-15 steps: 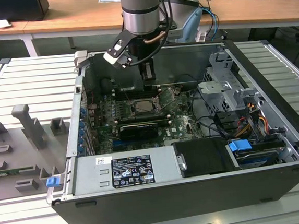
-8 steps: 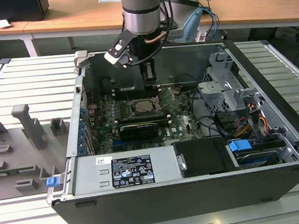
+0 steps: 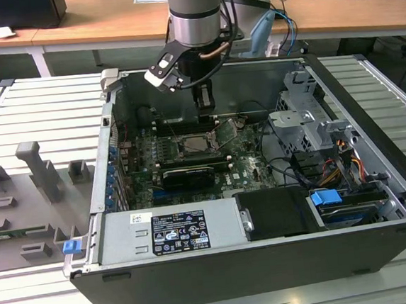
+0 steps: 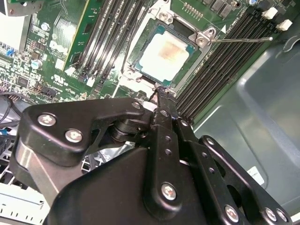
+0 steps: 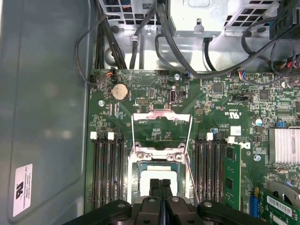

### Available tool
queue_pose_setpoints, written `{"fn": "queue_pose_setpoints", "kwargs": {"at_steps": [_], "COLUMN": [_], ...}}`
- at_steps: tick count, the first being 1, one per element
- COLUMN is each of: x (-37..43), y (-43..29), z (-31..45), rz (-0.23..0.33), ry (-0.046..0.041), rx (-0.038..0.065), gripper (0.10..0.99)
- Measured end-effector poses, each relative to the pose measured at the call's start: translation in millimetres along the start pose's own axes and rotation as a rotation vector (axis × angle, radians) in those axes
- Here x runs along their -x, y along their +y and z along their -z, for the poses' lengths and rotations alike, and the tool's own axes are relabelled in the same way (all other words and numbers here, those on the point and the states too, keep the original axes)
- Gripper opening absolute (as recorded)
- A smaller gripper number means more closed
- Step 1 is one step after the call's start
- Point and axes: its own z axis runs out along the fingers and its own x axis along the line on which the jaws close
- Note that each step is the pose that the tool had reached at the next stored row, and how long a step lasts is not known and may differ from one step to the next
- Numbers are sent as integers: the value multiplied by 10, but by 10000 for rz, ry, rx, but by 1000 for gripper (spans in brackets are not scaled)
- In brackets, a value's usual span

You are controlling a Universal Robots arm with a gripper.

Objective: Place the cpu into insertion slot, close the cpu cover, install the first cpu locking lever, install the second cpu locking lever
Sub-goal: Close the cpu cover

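Exterior view: gripper (image 3: 205, 114) hangs inside case (image 3: 378, 201), over far side of slot (image 3: 197, 145).

Second wrist view: jaws pressed together, nothing between them, tips near cpu (image 4: 164, 55), which sits in slot. Lever (image 4: 241, 40) juts out, unlatched.

First wrist view: cover (image 5: 161, 115) swung open, off cpu, board showing through its cut-out.

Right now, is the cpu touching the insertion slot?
Touching. The second wrist view shows the cpu lying flat inside the insertion slot, level with the board, no raised corner.

Arm (image 3: 194, 14) upright, jaws pressed together.
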Motion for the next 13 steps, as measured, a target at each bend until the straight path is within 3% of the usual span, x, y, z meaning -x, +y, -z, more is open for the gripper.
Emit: {"fn": "queue_pose_setpoints", "kwargs": {"at_steps": [13], "x": [-1], "y": [34], "z": [45], "rz": [2], "ry": [3], "rx": [2], "gripper": [106]}}
